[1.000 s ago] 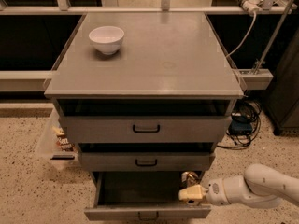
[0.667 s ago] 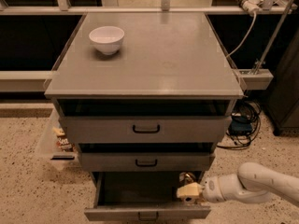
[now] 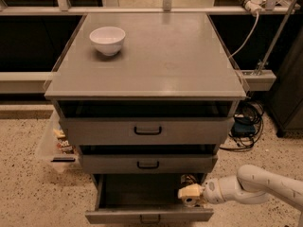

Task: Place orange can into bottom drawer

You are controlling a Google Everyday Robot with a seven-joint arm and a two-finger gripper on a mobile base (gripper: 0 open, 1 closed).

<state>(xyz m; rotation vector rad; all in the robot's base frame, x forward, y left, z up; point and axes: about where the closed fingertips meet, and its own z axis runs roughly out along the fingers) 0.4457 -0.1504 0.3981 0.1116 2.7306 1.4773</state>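
Note:
The bottom drawer (image 3: 142,215) is pulled open and shows a dark inside. My gripper (image 3: 190,194) reaches in from the right, over the drawer's right front part. It is shut on the orange can (image 3: 188,178). Only a small coppery part of the can shows, just behind the beige fingers (image 3: 187,191). The can is held low inside the drawer. I cannot tell whether it touches the drawer floor.
The grey cabinet top (image 3: 161,56) carries a white bowl (image 3: 108,39) at its back left. The top drawer (image 3: 147,130) and the middle drawer (image 3: 147,164) stand slightly open. A clear bin with small packets (image 3: 59,143) is on the floor at the left. Cables (image 3: 246,122) lie at the right.
My gripper and the can have moved a little to the left inside the open bottom drawer. Nothing else has moved.

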